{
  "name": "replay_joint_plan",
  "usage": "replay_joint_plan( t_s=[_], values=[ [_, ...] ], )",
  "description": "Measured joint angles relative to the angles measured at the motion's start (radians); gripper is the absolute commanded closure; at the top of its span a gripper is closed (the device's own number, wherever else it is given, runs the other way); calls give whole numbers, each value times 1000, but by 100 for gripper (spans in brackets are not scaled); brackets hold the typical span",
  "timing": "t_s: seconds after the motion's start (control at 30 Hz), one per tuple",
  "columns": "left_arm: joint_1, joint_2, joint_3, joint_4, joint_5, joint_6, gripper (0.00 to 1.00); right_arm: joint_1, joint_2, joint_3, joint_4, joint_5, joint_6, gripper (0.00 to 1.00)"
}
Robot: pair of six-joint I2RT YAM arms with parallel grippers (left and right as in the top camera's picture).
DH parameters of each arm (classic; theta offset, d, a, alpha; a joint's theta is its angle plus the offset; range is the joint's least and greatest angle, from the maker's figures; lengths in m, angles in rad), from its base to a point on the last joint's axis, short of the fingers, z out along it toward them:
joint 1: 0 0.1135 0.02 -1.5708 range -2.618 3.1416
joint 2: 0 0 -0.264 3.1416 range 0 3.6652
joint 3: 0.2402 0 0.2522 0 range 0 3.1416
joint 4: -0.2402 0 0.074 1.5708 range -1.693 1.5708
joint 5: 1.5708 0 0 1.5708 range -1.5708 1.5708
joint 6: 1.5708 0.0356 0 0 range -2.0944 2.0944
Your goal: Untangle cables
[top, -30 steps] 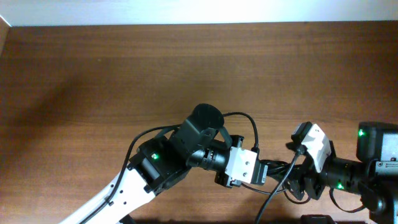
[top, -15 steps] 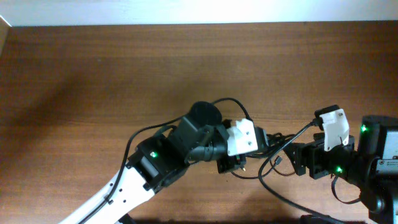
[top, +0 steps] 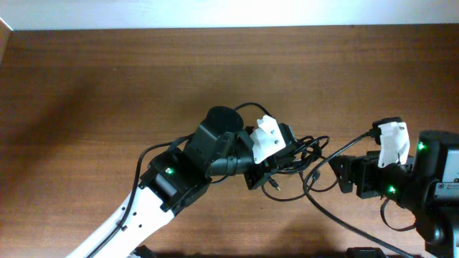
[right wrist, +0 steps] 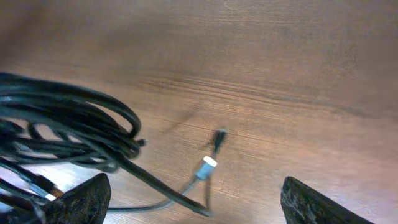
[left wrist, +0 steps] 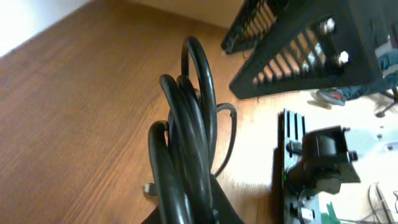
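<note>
Both arms have moved toward the table's far side since earlier. Left gripper (top: 281,159) is clamped on the cables (top: 305,152), one tangled bundle lifted mid-table (top: 107,86). Right gripper (top: 343,176) gapes empty beside it. Untangling looks barely begun.

We see soft even light on table (top: 107,72), dimmer patch at left. Wrist views blurred, near cables (left wrist: 186,155) unsharp.
</note>
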Motion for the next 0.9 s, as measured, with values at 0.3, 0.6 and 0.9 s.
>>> replay_joint_plan(
  t_s=[0.3,0.6,0.9],
  values=[
    [0,0,0,138,-22,-92,100,0,0,0,4,-317,79,18],
    [0,0,0,229,14,-147,100,0,0,0,58,-364,81,19],
    [3,0,0,282,197,-153,100,0,0,0,191,-187,74,37]
  ],
)
